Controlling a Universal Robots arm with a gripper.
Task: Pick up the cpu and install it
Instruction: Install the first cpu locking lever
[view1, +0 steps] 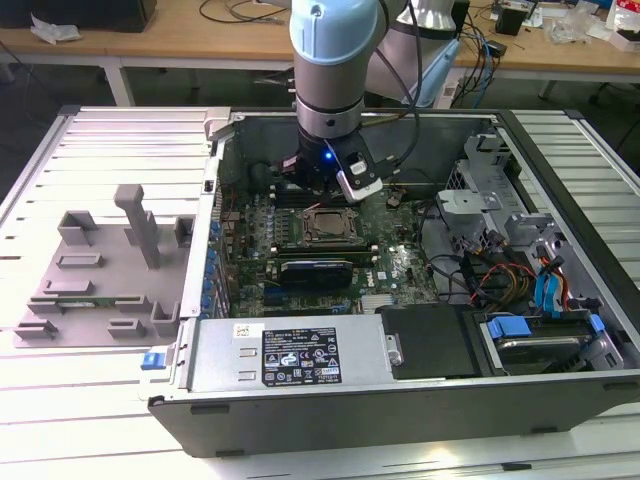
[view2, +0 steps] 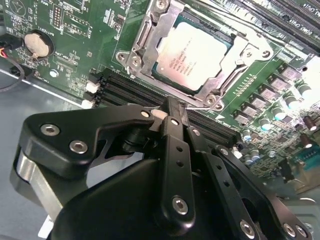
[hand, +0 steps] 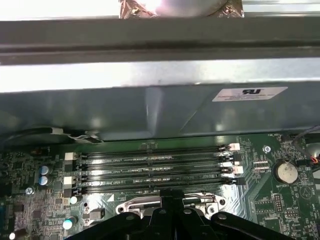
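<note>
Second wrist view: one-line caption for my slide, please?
The cpu sits in its socket, the gripper beside it, fingers shut, by the memory slots.

An open computer case (view1: 400, 415) lies on the slatted metal worktop (view1: 80, 420). A green board (view1: 400, 265) lies flat inside it. In both wrist views dark memory slots (hand: 150, 167) (view2: 130, 90) run side by side across the board, with a round coin battery (hand: 286, 172) (view2: 39, 43) near one end of them.

In the exterior view a silver power supply box (view1: 290, 352) with a black label sits along the case's nearest wall. To the exterior view's right of it are a drive (view1: 540, 345) with a blue tab and a bundle of coloured cables (view1: 500, 275).

A grey plastic holder block (view1: 100, 270) with one upright post stands on the worktop just beside the case, on the exterior view's left. Behind it all runs a wooden desk (view1: 200, 30).
</note>
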